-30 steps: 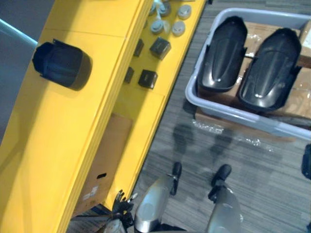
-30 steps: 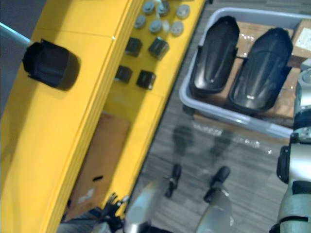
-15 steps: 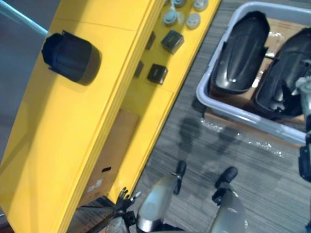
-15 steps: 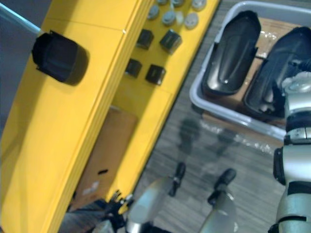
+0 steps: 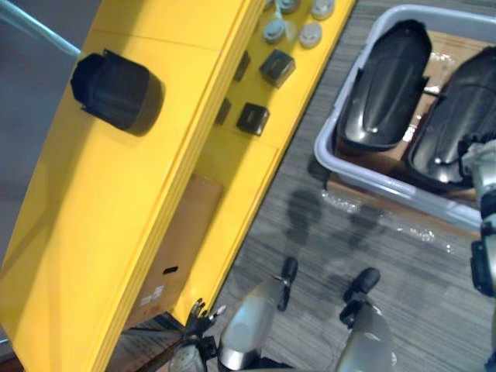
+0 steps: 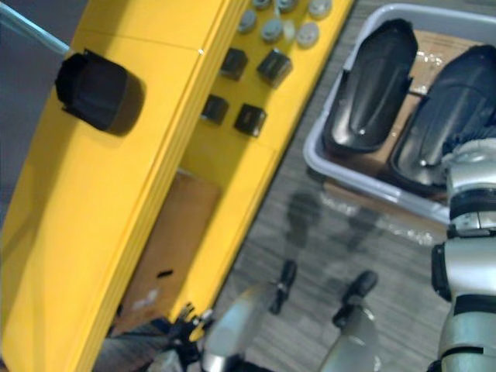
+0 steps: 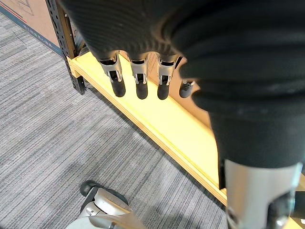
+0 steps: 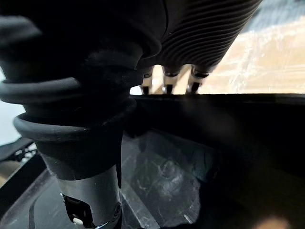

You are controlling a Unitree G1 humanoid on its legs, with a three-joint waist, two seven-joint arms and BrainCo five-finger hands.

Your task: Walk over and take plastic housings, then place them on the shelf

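Two long glossy black plastic housings lie side by side in a grey bin on the floor, one on the left and one on the right. A third, shorter black housing rests on the yellow shelf top. My right hand is at the near end of the right housing. In the right wrist view its straight fingers reach past the housing's black rim, with the thumb down inside the shell. My left hand hangs open by the shelf's lowest board.
Small black boxes and grey round caps sit on a lower yellow shelf level. A cardboard box stands under the shelf. Brown cardboard lines the bin. Grey carpet runs between shelf and bin.
My right arm has come in from the right edge and brought its hand down onto the near end of the right housing. The camera has shifted slightly; the housings lie as before.
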